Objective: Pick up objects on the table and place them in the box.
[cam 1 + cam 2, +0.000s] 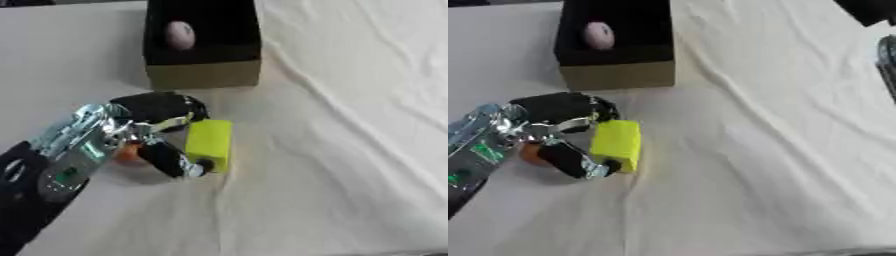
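Worktop point(350, 150): covered in a creased white cloth.
Box point(203, 74): dark inside, tan front wall, near the worktop's far edge; a pale pink egg-shaped thing point(180, 35) lies in it.
Left hand point(144, 127): comes in from the worktop's near left corner, fingers point(166, 107) and thumb curled round the yellow block.
Yellow block point(210, 144): on the cloth in front of the box, between fingers and thumb.
Orange thing point(129, 152): small, partly hidden under the palm.
Right hand: partly in sight at the top right edge.
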`<state>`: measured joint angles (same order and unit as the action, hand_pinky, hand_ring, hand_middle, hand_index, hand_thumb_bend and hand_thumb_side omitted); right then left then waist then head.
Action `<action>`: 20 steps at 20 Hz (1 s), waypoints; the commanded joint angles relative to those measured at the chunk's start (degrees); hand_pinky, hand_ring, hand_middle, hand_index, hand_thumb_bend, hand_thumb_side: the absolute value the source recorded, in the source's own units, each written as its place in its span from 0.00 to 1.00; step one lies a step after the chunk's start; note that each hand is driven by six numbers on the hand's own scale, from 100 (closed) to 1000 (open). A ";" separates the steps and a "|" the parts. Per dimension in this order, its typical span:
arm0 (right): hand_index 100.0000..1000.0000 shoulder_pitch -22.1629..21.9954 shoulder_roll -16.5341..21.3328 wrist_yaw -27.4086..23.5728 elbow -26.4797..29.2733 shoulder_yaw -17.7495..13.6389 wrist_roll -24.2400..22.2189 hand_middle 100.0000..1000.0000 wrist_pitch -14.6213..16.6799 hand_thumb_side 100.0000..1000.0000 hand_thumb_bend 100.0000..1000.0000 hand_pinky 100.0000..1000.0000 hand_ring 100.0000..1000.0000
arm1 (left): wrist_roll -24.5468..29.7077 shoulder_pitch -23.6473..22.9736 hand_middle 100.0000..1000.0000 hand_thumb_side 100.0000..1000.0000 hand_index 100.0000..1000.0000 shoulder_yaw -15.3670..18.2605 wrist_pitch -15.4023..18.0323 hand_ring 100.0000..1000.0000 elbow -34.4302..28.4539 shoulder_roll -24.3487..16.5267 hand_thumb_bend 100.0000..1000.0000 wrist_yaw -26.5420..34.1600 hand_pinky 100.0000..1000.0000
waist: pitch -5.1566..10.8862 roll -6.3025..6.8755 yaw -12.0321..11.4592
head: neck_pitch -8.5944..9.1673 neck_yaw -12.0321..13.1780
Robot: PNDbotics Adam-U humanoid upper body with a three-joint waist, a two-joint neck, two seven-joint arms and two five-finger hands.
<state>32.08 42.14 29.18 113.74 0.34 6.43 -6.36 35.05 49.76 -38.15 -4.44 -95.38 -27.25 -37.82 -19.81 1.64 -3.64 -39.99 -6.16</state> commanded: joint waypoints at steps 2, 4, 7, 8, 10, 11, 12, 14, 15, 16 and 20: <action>0.79 0.08 1.17 -0.31 0.85 -0.89 0.11 0.66 -0.42 0.98 0.00 0.84 0.85 | 0.45 0.70 0.71 0.48 0.75 2.15 -1.53 0.74 -5.89 -3.11 0.00 1.55 0.62 | 1.52 -0.02 -0.28 | 0.36 -0.04; 0.79 0.02 1.24 -0.29 0.85 -0.97 0.16 0.66 -0.50 0.97 0.00 0.84 0.85 | 0.86 1.34 0.71 0.47 0.75 3.55 -2.35 0.74 -9.32 -4.49 0.00 2.51 0.62 | 1.63 0.07 -0.41 | 0.45 -0.20; 0.79 0.96 1.01 -0.13 0.85 -0.76 -0.25 0.65 -0.82 0.97 0.00 0.84 0.85 | 1.64 3.19 0.71 0.45 0.75 6.19 -3.66 0.74 -14.02 -7.04 0.00 4.38 0.62 | 1.79 0.17 -0.39 | 0.55 -0.23; 0.79 1.23 0.94 -0.04 0.85 -0.66 -0.45 0.65 -0.93 0.97 0.00 0.84 0.85 | 2.00 3.54 0.71 0.45 0.75 6.86 -4.10 0.74 -15.05 -7.63 0.00 5.03 0.62 | 1.80 0.18 -0.35 | 0.58 -0.20; 0.79 1.46 0.86 0.08 0.85 -0.58 -0.69 0.65 -1.05 0.97 0.00 0.84 0.85 | 2.74 3.77 0.71 0.45 0.75 7.59 -4.89 0.74 -16.41 -8.25 0.00 5.87 0.62 | 1.81 0.20 -0.31 | 0.60 -0.18; 0.79 1.57 0.85 0.12 0.85 -0.53 -0.76 0.65 -1.04 0.97 0.00 0.84 0.85 | 2.98 3.87 0.71 0.42 0.75 7.83 -5.20 0.75 -16.82 -8.46 0.00 6.07 0.65 | 1.85 0.21 -0.25 | 0.61 -0.12; 0.79 2.12 0.78 0.12 0.85 -0.23 -0.98 0.66 -0.77 0.97 0.00 0.84 0.85 | 2.78 4.46 0.71 0.44 0.74 8.50 -5.63 0.74 -16.61 -9.08 0.00 6.08 0.64 | 1.95 0.31 0.28 | 0.81 0.36; 0.79 3.17 0.58 0.11 0.85 0.25 -1.52 0.66 -0.32 0.97 0.00 0.84 0.85 | 1.60 6.57 0.70 0.44 0.72 10.67 -5.88 0.74 -14.78 -9.81 0.00 6.99 0.64 | 1.77 0.52 1.31 | 1.38 1.32; 0.79 3.53 0.54 0.11 0.85 0.38 -1.73 0.66 -0.18 0.97 0.00 0.84 0.85 | 0.87 7.66 0.70 0.45 0.72 11.88 -5.62 0.74 -13.61 -9.93 0.00 7.67 0.64 | 1.62 0.64 1.75 | 1.67 1.74; 0.79 3.82 0.50 0.12 0.85 0.45 -1.88 0.66 -0.08 0.97 0.00 0.84 0.85 | 0.10 8.56 0.70 0.46 0.71 12.88 -5.08 0.74 -12.36 -9.94 0.00 8.42 0.64 | 1.45 0.79 2.27 | 1.95 2.17; 0.79 4.66 0.24 0.01 0.85 0.66 -2.22 0.66 0.26 0.97 0.00 0.84 0.85 | -2.60 10.93 0.70 0.48 0.70 14.76 -3.11 0.73 -7.10 -9.06 0.00 9.03 0.64 | 0.81 1.16 4.02 | 2.92 3.40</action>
<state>35.84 41.57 29.19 113.74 1.25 4.36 -6.30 33.41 59.40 -24.98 -7.98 -103.51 -35.53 -29.06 -20.18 2.99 0.48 -37.91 -3.24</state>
